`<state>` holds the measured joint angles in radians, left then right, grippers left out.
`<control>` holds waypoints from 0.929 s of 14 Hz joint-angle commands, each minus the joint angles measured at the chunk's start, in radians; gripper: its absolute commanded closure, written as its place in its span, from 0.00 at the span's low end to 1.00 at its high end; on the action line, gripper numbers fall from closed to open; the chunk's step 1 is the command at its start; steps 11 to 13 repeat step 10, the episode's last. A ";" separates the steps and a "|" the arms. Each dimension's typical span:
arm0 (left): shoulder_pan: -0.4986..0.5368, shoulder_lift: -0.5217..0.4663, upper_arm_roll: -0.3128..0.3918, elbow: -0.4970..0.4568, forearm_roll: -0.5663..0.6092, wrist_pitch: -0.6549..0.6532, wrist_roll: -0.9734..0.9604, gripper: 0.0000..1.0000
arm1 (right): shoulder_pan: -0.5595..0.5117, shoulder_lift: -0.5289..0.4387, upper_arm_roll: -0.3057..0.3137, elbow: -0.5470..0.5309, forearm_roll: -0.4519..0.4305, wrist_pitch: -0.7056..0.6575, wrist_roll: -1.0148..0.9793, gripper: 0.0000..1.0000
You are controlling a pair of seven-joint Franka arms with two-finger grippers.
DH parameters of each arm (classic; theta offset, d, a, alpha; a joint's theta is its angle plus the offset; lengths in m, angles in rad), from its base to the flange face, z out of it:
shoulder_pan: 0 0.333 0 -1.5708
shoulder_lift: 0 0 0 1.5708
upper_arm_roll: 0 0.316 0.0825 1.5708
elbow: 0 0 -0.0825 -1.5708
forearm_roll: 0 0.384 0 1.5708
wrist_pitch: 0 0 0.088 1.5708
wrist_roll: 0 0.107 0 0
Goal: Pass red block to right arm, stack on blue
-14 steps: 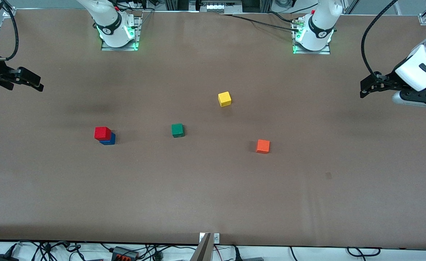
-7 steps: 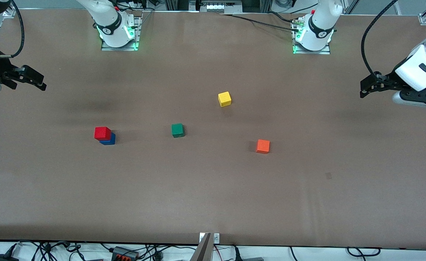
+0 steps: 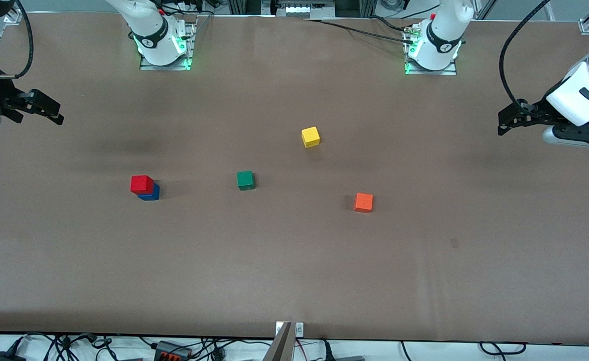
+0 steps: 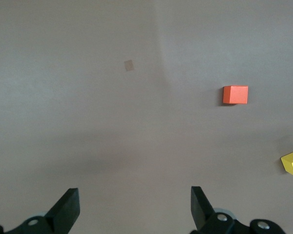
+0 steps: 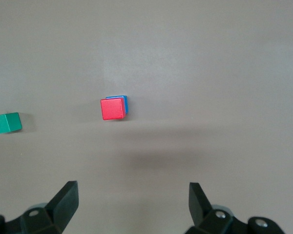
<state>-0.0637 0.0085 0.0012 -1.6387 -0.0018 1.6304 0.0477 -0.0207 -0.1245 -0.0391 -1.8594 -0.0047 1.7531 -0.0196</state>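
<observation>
Red block stacked on blue block, both arms withdrawn.

Table (image 3: 294, 281); left gripper (image 3: 505, 123) and right gripper (image 3: 48, 113), jaws wide and empty, over opposite end edges; red block (image 3: 141, 184) atop blue block (image 3: 151, 194), toward the right arm's end: likely light, rigid, best gripped across flat opposite sides.

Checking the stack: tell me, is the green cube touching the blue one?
No, the green cube sits apart from the blue cube, bare table between them.

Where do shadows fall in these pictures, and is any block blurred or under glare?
Front view: the red block on the blue throws a short, soft shadow toward the green cube; no glare. Right wrist view: a faint dark band on the table under the stack; blocks sharp.
</observation>
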 commanded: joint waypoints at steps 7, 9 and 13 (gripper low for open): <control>-0.001 -0.008 0.002 0.008 -0.004 -0.018 0.003 0.00 | -0.008 -0.003 -0.001 -0.017 -0.012 0.008 -0.019 0.00; -0.001 -0.008 0.002 0.008 -0.004 -0.018 0.003 0.00 | -0.013 -0.003 -0.001 -0.017 -0.012 0.006 -0.020 0.00; -0.001 -0.008 0.002 0.008 -0.004 -0.018 0.003 0.00 | -0.013 -0.003 -0.001 -0.017 -0.012 0.006 -0.020 0.00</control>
